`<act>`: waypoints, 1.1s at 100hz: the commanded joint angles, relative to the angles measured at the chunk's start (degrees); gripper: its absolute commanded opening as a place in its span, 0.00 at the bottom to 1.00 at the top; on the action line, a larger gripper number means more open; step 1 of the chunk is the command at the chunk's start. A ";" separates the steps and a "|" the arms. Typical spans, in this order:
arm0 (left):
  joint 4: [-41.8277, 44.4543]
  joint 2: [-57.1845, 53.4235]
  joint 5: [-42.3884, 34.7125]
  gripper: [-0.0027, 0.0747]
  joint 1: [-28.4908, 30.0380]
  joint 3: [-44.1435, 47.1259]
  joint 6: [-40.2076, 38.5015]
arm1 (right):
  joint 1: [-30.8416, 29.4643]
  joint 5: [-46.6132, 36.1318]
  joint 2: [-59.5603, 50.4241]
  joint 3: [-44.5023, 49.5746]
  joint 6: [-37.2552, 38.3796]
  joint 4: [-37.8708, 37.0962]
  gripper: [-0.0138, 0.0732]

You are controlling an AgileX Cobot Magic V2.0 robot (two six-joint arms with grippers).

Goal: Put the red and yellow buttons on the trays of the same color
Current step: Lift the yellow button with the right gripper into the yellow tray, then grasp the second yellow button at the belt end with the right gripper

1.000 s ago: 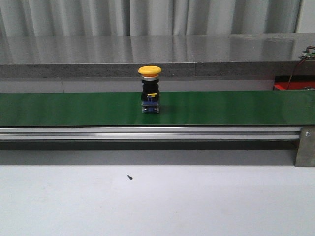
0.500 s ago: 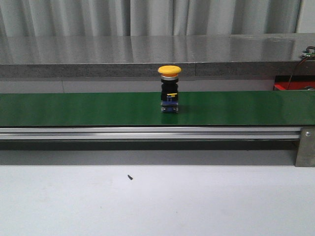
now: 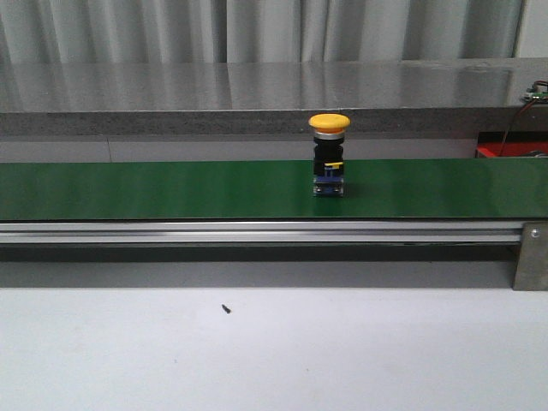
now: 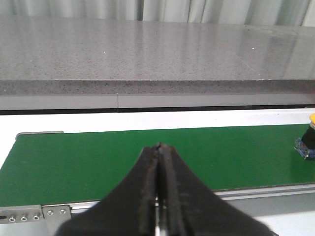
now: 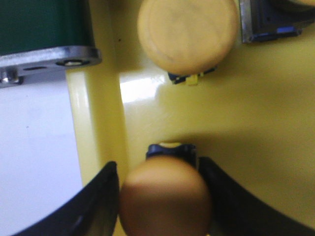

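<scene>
A yellow button (image 3: 329,157) with a wide mushroom cap on a black body and a small blue base stands upright on the green conveyor belt (image 3: 154,190), right of the belt's middle in the front view. A silver metal rail (image 3: 257,231) runs along the belt's near edge, and a grey stone ledge (image 3: 171,98) runs behind it, with pale curtains above. In front of the rail lies the white tabletop (image 3: 342,351), bare except for a tiny dark speck (image 3: 226,308). In the left wrist view, the left gripper (image 4: 158,147) has its black jaws pressed together with nothing between them, pointing at the near edge of the belt; the same yellow button (image 4: 308,142) shows only partly at the picture's edge, well apart from that gripper. In the right wrist view, the right gripper (image 5: 158,182) is over the yellow tray (image 5: 256,113), its jaws on either side of a second yellow button (image 5: 165,196), whose blurred cap fills the gap between them; the jaws are about half open and still opening, not pinching it. A third yellow button (image 5: 188,35) rests in the tray beyond it, apart from the jaws, and beside that one the dark blue-edged base of another button (image 5: 273,19) is cut off by the frame. The tray's raised wall lies just beside a metal bracket (image 5: 49,61) at the end of the belt.
</scene>
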 commanded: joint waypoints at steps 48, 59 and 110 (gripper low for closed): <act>-0.41 0.38 -4.80 0.01 -0.47 -1.57 -0.16 | 5.54 9.56 -7.41 -12.02 -0.71 3.23 0.75; -0.41 0.38 -4.80 0.01 -0.47 -1.57 -0.16 | 11.58 8.96 -7.48 -13.90 -2.40 3.36 0.75; -0.41 0.38 -4.80 0.01 -0.47 -1.57 -0.16 | 29.41 2.78 1.69 -24.10 -2.55 3.36 0.75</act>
